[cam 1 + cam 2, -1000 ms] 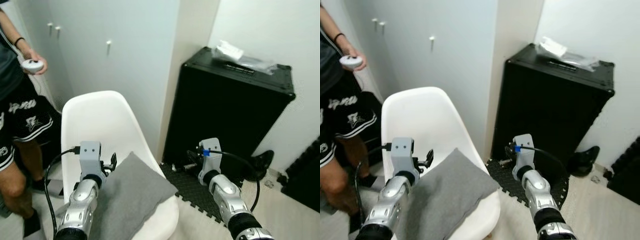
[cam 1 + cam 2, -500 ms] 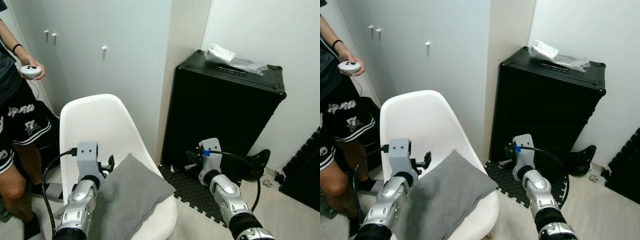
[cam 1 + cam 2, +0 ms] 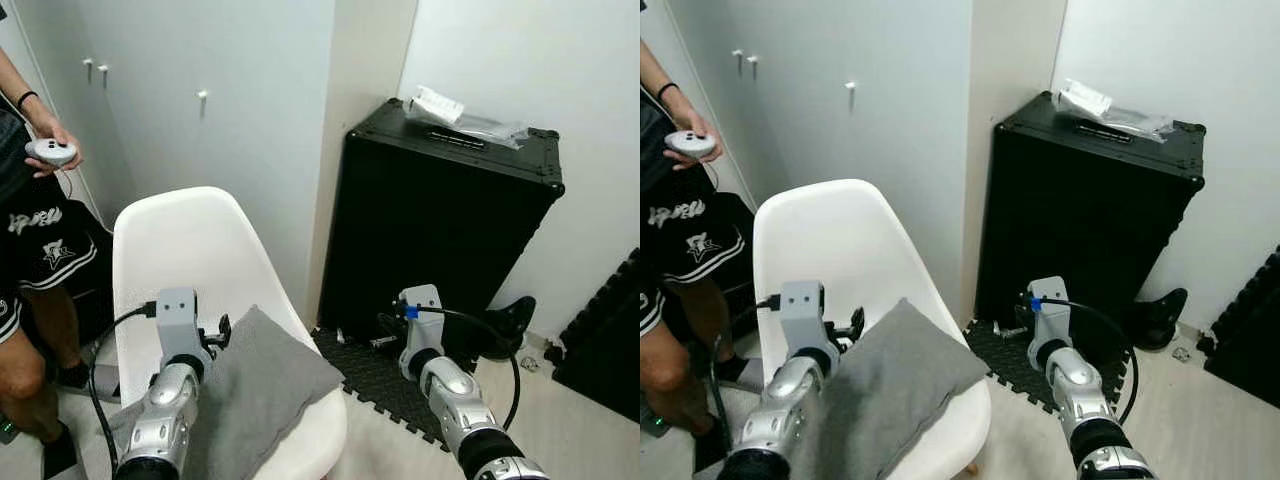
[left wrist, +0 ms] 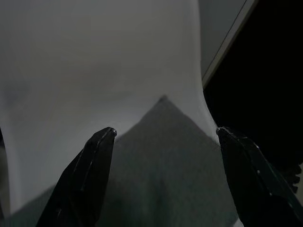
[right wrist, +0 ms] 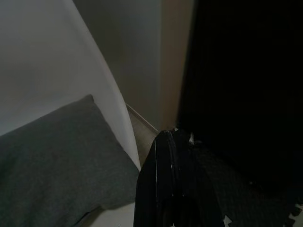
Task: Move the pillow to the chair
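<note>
Pillow (image 3: 262, 385) is lying on the chair (image 3: 190, 250) seat, one corner reaching the right side edge. Left gripper (image 4: 161, 142) is hovering over it, fingers spread, holding nothing. Right gripper (image 5: 173, 179) is idling pinched together. I'd back straight off without snagging fabric.

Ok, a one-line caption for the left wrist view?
Open left gripper poised over the grey pillow lying on the white chair.

Black case (image 3: 450, 235) against the wall ahead of me, clear plastic bag (image 3: 462, 112) on its top, black foam mat (image 3: 385, 380) at its foot, person (image 3: 28, 230) at my left holding a white controller (image 3: 50, 152)
</note>
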